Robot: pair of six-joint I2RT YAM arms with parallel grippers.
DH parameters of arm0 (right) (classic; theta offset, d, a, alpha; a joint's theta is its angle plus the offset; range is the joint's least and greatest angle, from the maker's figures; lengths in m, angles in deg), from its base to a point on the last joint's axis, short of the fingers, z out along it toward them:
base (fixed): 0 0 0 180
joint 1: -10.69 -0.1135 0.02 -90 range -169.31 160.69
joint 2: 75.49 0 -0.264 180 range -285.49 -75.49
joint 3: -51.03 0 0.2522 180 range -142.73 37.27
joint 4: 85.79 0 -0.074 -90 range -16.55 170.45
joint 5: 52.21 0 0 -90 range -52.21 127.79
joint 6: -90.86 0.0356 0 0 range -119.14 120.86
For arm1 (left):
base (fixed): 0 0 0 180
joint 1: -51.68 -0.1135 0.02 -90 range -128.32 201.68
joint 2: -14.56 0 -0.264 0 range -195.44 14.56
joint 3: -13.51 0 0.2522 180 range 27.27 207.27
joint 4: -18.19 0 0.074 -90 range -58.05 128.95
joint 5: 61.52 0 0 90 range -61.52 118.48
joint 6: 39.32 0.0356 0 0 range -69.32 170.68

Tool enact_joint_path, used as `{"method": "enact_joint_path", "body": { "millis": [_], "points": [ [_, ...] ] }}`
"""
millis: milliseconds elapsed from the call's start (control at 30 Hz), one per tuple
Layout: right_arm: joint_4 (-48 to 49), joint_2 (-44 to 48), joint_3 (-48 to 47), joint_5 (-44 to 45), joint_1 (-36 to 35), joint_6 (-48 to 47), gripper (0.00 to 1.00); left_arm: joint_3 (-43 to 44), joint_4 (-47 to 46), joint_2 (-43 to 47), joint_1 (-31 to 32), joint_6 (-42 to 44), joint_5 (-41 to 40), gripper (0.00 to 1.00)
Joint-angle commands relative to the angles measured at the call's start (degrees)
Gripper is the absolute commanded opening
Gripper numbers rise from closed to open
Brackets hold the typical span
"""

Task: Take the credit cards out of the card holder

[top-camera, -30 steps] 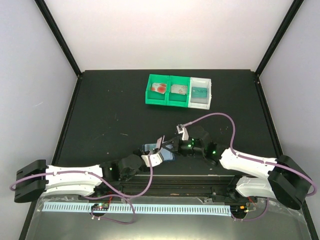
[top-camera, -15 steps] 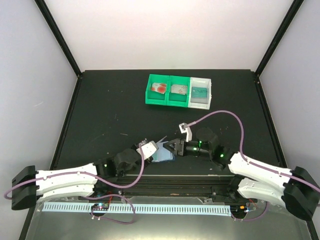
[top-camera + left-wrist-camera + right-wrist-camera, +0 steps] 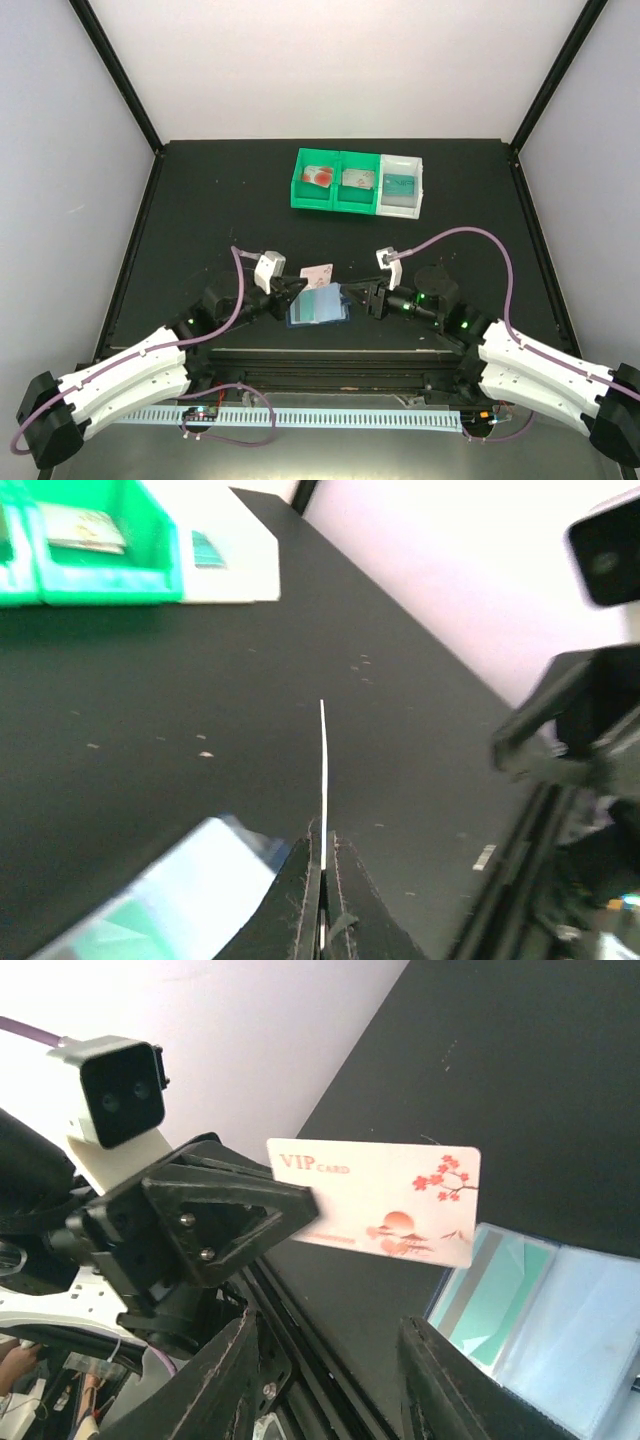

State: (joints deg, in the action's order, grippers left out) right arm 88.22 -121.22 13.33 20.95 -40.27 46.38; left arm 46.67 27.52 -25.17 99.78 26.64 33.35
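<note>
The left gripper [image 3: 287, 291] is clamped on a white card [image 3: 317, 272], held above the worktop [image 3: 200, 200] just beyond the open holder [image 3: 318, 306], which lies at the near edge, centre. The left wrist view shows this card edge-on only. The right wrist view shows its face with red blossoms, and a teal card [image 3: 497, 1298] in the holder. The right gripper [image 3: 335, 1390] has its fingers apart, just right of the holder.

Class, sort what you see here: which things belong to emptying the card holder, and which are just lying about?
Job in hand: card holder, lying open; VIP card, pinched in the left gripper; teal card, in a pocket; green tray and white tray, with cards in them.
Lying about: nothing.
</note>
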Motion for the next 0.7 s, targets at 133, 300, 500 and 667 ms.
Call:
{"method": "enact_joint_path", "body": {
  "millis": [133,300,500,667],
  "points": [
    [8.1,-1.27,3.44,-2.19,-0.07,5.33,0.47,0.3,-11.67,0.55,-1.42,-21.22,14.74,0.01],
    [13.39,-1.2,5.67,-2.44,-0.06,9.22,0.53,0.1,-14.25,0.53,-1.47,-27.01,16.69,0.01],
    [15.5,-0.19,6.16,-2.55,-0.06,11.0,0.41,-1.29,-17.22,0.5,-1.51,-30.99,18.6,0.02],
    [17.17,1.74,7.77,-1.22,-0.1,12.1,0.22,-2.32,-17.95,1.03,-1.59,-32.14,18.98,0.01]
  ]
}}
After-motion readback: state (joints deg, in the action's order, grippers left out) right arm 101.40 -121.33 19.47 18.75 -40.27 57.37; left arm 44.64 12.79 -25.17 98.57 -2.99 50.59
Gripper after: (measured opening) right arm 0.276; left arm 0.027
